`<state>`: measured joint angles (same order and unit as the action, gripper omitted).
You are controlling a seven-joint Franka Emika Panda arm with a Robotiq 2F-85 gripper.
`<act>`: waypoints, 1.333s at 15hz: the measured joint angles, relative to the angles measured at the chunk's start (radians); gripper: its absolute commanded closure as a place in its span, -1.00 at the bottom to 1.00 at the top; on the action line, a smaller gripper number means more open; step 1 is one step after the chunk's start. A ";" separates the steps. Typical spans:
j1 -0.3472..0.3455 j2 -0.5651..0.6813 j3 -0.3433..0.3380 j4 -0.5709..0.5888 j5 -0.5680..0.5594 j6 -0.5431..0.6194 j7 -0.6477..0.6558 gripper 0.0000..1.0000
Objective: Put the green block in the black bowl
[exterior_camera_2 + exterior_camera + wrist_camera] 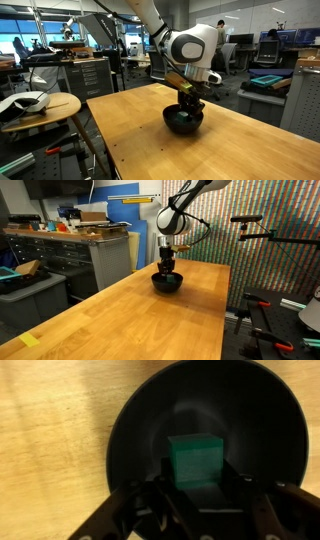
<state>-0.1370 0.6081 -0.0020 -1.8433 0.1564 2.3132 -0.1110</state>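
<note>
The green block (195, 458) is a small green cube between my gripper's two dark, opening fingers (197, 488) in the wrist view. Directly beneath it is the glossy black bowl (135, 420), which fills most of that view. In both exterior views the gripper (167, 268) (190, 103) reaches straight down into the black bowl (167, 283) (184, 122) on the wooden table. The block is visible between the fingers in those views. I cannot tell whether the block touches the bowl's bottom.
The wooden table (130, 315) (150, 140) extends wide around the bowl. A round side table with objects (40, 103) stands beside it. Cabinets and a cluttered workbench (70, 245) stand behind. A tripod with a camera (250, 230) is past the table's edge.
</note>
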 measured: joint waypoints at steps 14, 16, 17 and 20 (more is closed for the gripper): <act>-0.008 -0.105 0.008 -0.010 0.022 -0.139 -0.073 -1.00; -0.008 -0.145 0.002 -0.029 0.013 -0.156 -0.078 -1.00; -0.008 -0.164 -0.003 -0.042 0.005 -0.158 -0.079 -1.00; -0.008 -0.217 -0.022 -0.088 -0.019 -0.150 -0.078 -1.00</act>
<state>-0.1450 0.3906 -0.0236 -1.9314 0.1377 2.1628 -0.1891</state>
